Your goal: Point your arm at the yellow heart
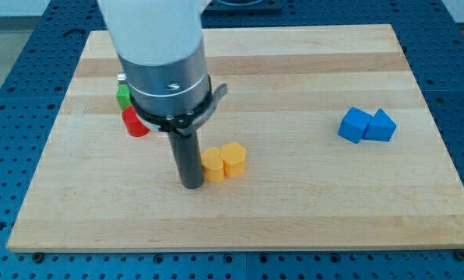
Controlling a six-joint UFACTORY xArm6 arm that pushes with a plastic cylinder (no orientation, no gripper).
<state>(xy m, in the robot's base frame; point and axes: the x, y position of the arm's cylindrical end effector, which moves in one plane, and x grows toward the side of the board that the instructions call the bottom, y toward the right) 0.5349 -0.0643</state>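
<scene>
Two yellow blocks sit touching near the board's middle. The left one (pixel 212 164) looks like a heart; the right one (pixel 233 159) looks six-sided. My tip (pixel 191 185) rests on the board just to the left of the yellow heart, close to touching it. The dark rod rises from the tip into the grey and white arm body (pixel 160 54) at the view's top left.
A red block (pixel 134 123) and a green block (pixel 124 96) lie at the view's left, partly hidden behind the arm. Two blue blocks (pixel 355 124) (pixel 381 126) sit touching at the view's right. The wooden board (pixel 294 202) lies on a blue perforated table.
</scene>
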